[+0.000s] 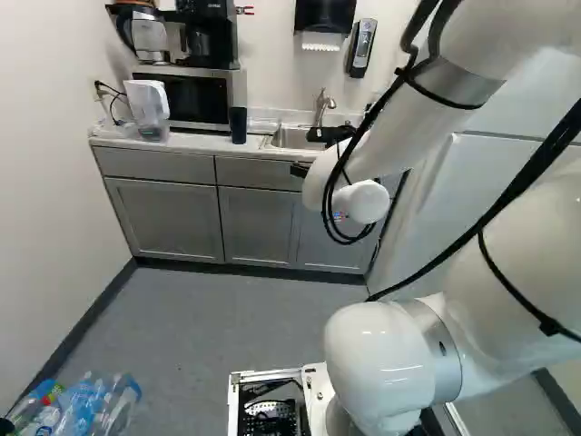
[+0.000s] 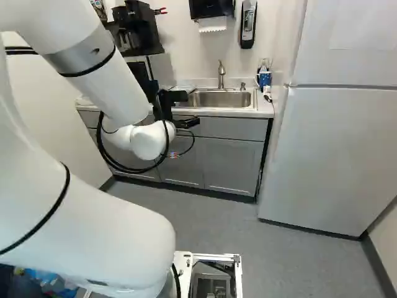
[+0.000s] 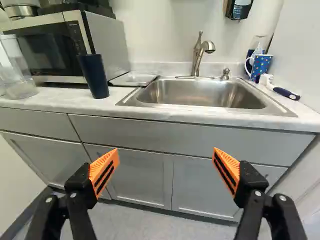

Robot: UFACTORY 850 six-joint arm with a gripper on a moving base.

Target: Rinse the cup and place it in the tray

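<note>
White arm links point(image 2: 99, 236) are filling the nearest part of both base views, and I'm seeing the gripper point(image 2: 192, 109) reaching out in front of the cabinets point(image 3: 145, 177). Its fingers are standing wide apart, gripping nothing. The dark cup point(image 3: 94, 76) is standing upright on the counter point(image 3: 55, 101), just in front of the microwave point(image 3: 107, 45). Between that cup and the sink point(image 3: 200, 95), I'm looking at a flat tray point(image 3: 133, 79) lying by the basin's rim. The faucet point(image 3: 198, 55) is rising behind the basin, while a patterned mug point(image 3: 261, 65) is sitting near the sink's far corner, on the side away from the dark cup.
</note>
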